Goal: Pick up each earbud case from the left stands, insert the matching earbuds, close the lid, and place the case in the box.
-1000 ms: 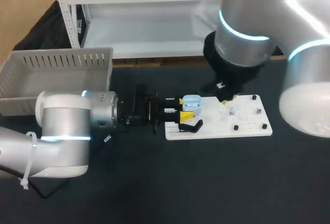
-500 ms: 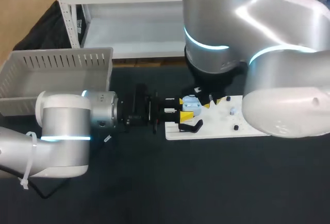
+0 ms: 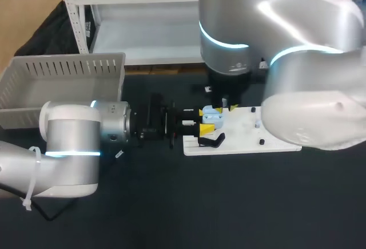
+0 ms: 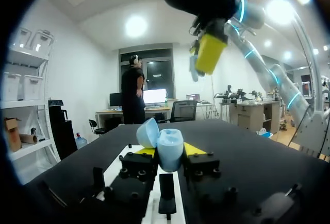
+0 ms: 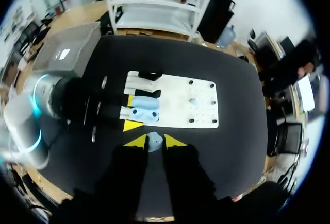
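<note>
A light blue earbud case [image 4: 170, 149] with its lid [image 4: 148, 133] open stands upright between the yellow tips of my left gripper [image 3: 207, 121], which is shut on it at the left end of the white board [image 3: 274, 137]. My right gripper [image 5: 154, 141] hangs above the case [image 5: 145, 108], shut on a small light blue earbud [image 5: 154, 142]. From the left wrist, that gripper [image 4: 209, 54] shows high over the open case. A second earbud [image 5: 192, 101] lies on the board.
The grey slatted box [image 3: 63, 60] sits at the table's far left, behind my left arm. A black hook-shaped stand [image 3: 213, 141] and several black pegs [image 3: 293, 141] stick up from the board. My bulky right arm covers much of the board's right part.
My right arm has swung left from the board's right part to above the open case, carrying the earbud. The left arm and the case have not moved.
</note>
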Robot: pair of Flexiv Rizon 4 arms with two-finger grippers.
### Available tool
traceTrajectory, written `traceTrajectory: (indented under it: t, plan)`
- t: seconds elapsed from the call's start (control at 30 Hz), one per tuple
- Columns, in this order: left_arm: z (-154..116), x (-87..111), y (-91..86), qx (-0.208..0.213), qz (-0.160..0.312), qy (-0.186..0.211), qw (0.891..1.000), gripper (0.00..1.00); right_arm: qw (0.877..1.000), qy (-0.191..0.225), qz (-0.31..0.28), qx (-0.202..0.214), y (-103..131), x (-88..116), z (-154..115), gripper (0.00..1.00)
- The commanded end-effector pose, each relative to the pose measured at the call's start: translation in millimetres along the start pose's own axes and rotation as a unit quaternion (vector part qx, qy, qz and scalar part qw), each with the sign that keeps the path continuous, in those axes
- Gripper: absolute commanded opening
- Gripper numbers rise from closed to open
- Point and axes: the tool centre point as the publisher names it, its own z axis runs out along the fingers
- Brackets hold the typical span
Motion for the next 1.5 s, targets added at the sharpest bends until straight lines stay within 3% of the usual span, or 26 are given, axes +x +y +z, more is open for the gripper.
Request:
traceTrajectory:
  t: [0.03,0.23,0.8,1.03,1.17,1.5]
  plan:
    - [0.2,0.4,-1.4,-0.003,0.001,-0.001,1.000,0.00,0.977,0.033,0.202,0.065,7.0,-10.4,15.5,0.00]
    - [0.2,0.4,-1.4,-0.003,0.001,-0.001,1.000,0.00,0.961,0.038,0.262,0.076,0.6,-8.3,19.6,0.00]
    - [0.2,0.4,-1.4,-0.003,0.001,-0.001,1.000,0.00,0.961,0.040,0.264,0.078,-2.7,-5.1,18.5,0.00]
    - [0.2,0.4,-1.4,-0.003,0.001,-0.001,1.000,0.00,0.916,0.037,0.388,0.097,8.6,-16.5,24.8,0.00]
    - [0.2,0.4,-1.4,-0.003,0.001,-0.001,1.000,0.00,0.906,0.030,0.408,0.107,12.6,-16.5,29.4,0.00]
    - [0.2,0.4,-1.4,-0.003,0.001,-0.001,1.000,0.00,0.897,0.021,0.424,0.124,14.5,-14.1,30.7,0.00]
